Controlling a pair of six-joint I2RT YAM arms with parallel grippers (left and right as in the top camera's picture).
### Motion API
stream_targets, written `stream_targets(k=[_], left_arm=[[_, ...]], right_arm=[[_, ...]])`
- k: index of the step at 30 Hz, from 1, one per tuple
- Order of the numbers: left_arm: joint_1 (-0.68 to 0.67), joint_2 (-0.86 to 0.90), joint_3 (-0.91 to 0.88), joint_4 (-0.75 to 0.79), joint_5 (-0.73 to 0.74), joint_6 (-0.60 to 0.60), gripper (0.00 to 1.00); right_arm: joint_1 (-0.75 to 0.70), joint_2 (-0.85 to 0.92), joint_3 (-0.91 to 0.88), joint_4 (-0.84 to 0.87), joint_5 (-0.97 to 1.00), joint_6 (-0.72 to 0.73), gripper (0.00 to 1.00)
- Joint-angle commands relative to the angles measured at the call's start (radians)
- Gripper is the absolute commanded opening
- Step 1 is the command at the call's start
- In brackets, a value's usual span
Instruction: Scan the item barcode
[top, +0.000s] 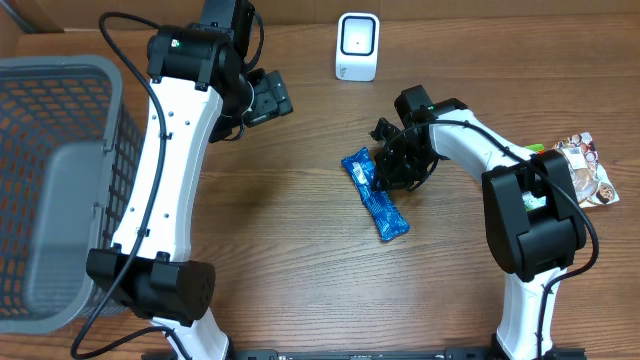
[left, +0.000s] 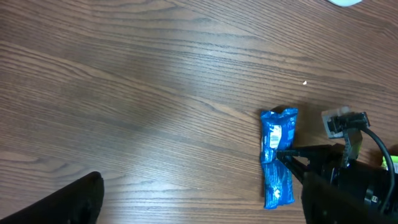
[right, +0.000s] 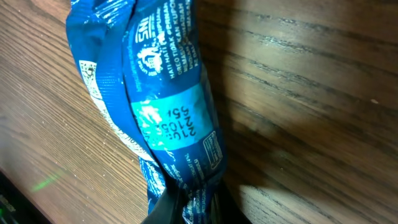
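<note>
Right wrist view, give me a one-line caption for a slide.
Close-up: right claw pinches the end of a blue packet, wooden table behind.

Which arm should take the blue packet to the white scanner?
Probably the right. The right pincer is shut on the blue packet; the left pincer hangs open and empty, away from it. The white scanner stands just beyond.

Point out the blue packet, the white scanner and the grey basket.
blue packet (top: 388, 212), overhead view, on its lower half.
white scanner (top: 357, 45), overhead view, on its front face.
grey basket (top: 60, 64), overhead view, on its far rim.
</note>
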Motion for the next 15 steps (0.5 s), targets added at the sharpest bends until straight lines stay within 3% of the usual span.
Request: stream_targets(k=[1,11,15], left_arm=[[-0.013,0.011,-0.003,0.004,-0.010,-0.008,1.00],[-0.013,0.011,-0.003,0.003,-0.010,-0.007,1.00],[-0.013,0.011,-0.003,0.003,-0.010,-0.007,1.00]], right_arm=[[-0.007,0.019,-0.017,-0.013,0.037,-0.002,0.04],[-0.022,-0.120,0.024,-0.027,-0.031,0.007,0.04],[-0.023,-0.254,0.024,-0.005,-0.035,0.090,0.04]])
